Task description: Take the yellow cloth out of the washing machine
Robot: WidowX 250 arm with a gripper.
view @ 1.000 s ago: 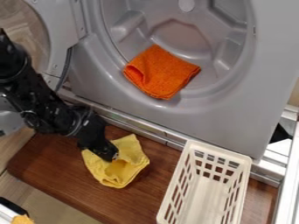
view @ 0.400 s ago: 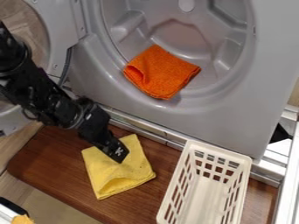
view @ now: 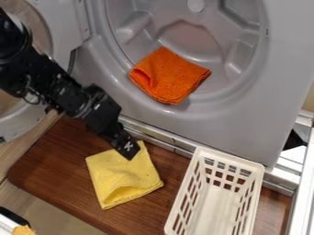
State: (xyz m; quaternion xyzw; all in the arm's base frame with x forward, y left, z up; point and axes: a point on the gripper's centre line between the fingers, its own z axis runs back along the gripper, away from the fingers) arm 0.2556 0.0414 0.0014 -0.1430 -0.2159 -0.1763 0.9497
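White-marked pincer [view: 129, 155] by yellow cloth [view: 124, 175]

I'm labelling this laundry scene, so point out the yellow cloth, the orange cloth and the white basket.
Yellow cloth [view: 124, 173], camera view: middle of its upper face.
Orange cloth [view: 170, 75], camera view: middle of its upper face.
White basket [view: 232, 160], camera view: rim along its upper short end.

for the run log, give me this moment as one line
yellow cloth: out, on wooden board | tool: over cloth's upper edge | orange cloth: at washer opening
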